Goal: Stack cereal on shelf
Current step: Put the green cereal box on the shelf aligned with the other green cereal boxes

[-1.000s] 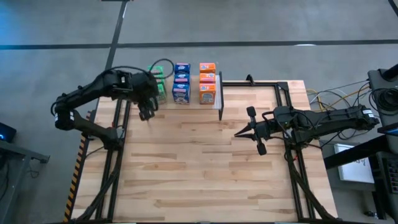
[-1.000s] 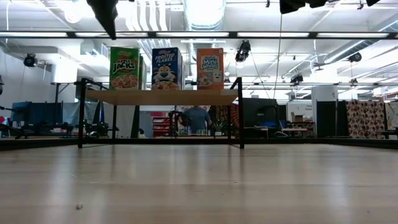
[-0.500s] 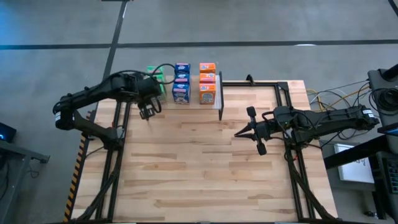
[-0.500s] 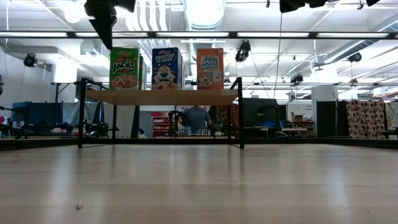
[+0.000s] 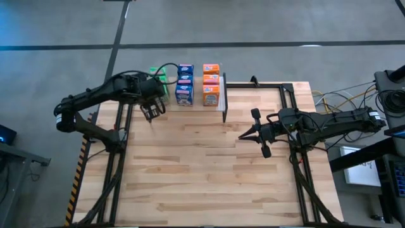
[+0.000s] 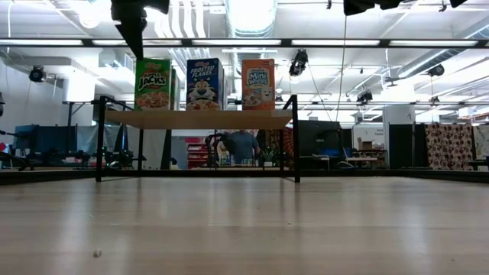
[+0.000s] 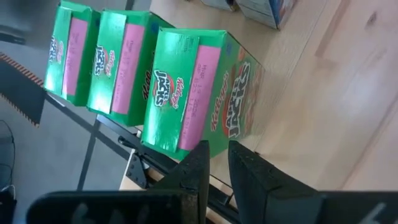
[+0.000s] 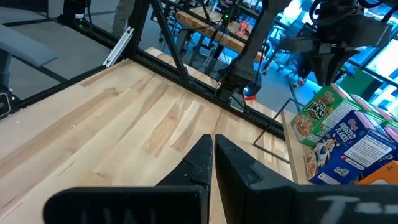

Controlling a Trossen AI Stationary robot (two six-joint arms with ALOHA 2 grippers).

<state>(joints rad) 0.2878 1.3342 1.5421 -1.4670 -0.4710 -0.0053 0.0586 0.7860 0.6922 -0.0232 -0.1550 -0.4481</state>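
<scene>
The shelf (image 6: pixel 199 119) stands at the table's far edge, and the cereal boxes stand upright on it on their bottoms. They form a green row (image 7: pixel 199 93), a blue row (image 5: pixel 185 82) and an orange row (image 5: pixel 211 82), running from near to far. My left gripper (image 7: pixel 217 165) hangs above the table just in front of the nearest green box (image 6: pixel 153 84). It slants down, its fingers nearly together with nothing between them. My right gripper (image 5: pixel 243 135) waits shut over the table's right middle, pointing left.
The bare wooden tabletop (image 5: pixel 202 171) lies wide in front of the shelf. Black frame rails (image 5: pixel 294 95) run along the table's sides, with cables (image 5: pixel 335 98) at the right. A person (image 6: pixel 243 145) stands far back in the room.
My left gripper has shut its fingers from a wide gap to a narrow one. It has also tipped a little more downward in front of the green boxes. The boxes have not moved.
</scene>
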